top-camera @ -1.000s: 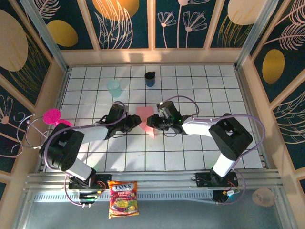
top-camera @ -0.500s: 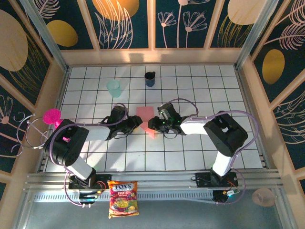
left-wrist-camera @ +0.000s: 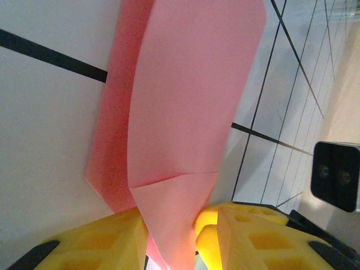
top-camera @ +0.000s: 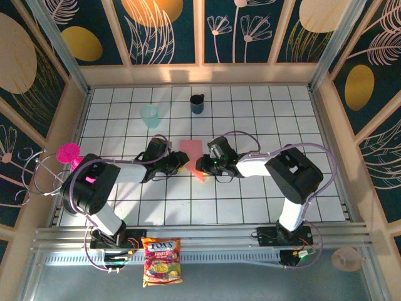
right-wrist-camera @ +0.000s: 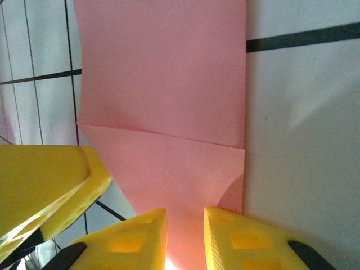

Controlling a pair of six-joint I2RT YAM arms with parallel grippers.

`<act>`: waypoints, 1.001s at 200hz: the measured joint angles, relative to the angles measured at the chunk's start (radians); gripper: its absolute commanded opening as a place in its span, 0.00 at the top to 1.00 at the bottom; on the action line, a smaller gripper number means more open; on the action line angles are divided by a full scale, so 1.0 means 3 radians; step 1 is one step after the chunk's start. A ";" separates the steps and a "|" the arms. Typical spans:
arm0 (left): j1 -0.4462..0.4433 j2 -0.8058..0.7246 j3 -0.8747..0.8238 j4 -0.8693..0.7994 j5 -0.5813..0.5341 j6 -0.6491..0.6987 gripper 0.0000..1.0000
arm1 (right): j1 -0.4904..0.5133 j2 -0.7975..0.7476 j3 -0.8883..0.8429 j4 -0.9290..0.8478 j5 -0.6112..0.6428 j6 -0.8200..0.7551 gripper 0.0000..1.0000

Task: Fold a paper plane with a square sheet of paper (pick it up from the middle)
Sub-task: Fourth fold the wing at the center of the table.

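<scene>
Glossy white tiled table, dark grid lines. Mid-table, thin matte salmon-pink paper, folded, sharply creased, curling upward. Flanked from 2 sides by left gripper and right gripper, blocky yellow fingers not yet clamping it.

Heads up, your left gripper and right gripper are nose to nose mid-table, both around the paper but not yet pinching it, so each one blocks the other's way across. Toward the back, the teal cup and dark mug stand well apart from the grippers, with open tiles between. The right half of the table is bare, and so are the near tiles. The goblet sits at the left edge, near your left arm's elbow.
</scene>
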 measured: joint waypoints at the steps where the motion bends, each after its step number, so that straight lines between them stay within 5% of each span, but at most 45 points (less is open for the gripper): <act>1: 0.0000 0.0001 0.0001 0.0000 0.0004 -0.0001 0.61 | 0.0000 0.0001 0.0000 0.0000 0.0000 0.0000 0.76; 200: 0.0276 0.0454 0.0612 -0.0628 0.0367 0.0825 0.77 | -0.0033 0.0037 0.0000 -0.0006 0.0001 -0.0015 0.79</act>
